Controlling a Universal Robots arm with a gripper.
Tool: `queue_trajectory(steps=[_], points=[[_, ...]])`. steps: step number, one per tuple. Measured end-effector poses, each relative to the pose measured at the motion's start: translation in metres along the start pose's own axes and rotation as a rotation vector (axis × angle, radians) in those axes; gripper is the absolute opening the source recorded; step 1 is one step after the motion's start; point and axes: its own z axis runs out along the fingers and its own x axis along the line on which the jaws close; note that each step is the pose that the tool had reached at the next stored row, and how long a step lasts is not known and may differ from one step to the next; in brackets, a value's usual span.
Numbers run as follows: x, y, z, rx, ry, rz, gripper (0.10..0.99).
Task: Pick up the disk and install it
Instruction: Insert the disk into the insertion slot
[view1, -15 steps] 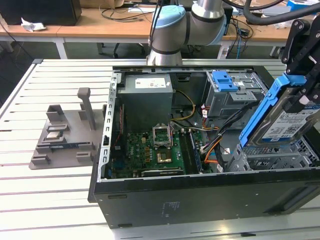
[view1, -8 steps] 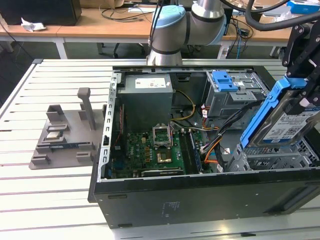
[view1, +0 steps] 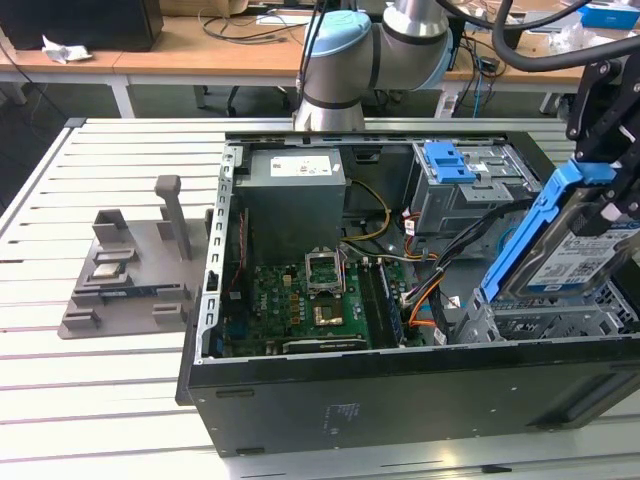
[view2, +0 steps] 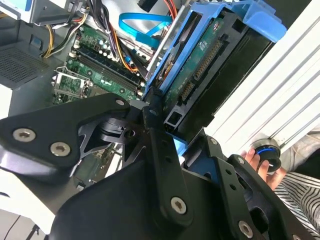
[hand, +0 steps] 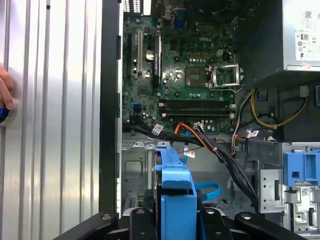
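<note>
The gripper (view1: 612, 200) is clenched on the disk (view1: 570, 255), which hangs tilted in its grip just above the drive cage (view1: 540, 320) of the open computer case (view1: 400, 400), so the picking seems done and the seating is left.

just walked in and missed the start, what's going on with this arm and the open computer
The robot's gripper is shut on the disk, a drive in a blue carrier. It holds the disk tilted on edge over the metal drive cage at the exterior view's right end of the open computer case. The disk is not yet installed. In the second wrist view a person's hand rests on a round knob on the table beside the case.
</note>
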Motion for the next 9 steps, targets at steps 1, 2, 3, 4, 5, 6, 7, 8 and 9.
queue_trajectory(steps=[1,2,3,4,5,6,7,8,9], points=[[0.0001,-0.0009,0.0006,0.0,0.0003,0.0,0.365],[0.0002,-0.0015,0.0012,0.0,0.0001,0.0,0.365],[0.0002,-0.002,0.0016,0.0,0.0,0.0,0.365],[0.0002,-0.002,0.0021,0.0,0.0002,0.0,0.365],[0.0003,-0.0021,0.0025,0.0,0.0002,0.0,0.365],[0.0003,-0.0021,0.0031,0.0,0.0001,0.0,0.365],[0.0004,-0.0022,0.0036,0.0,0.0,0.0,0.365],[0.0004,-0.0022,0.0046,0.0,0.0001,0.0,0.365],[0.0005,-0.0023,0.0057,0.0,0.0002,0.0,0.365]])
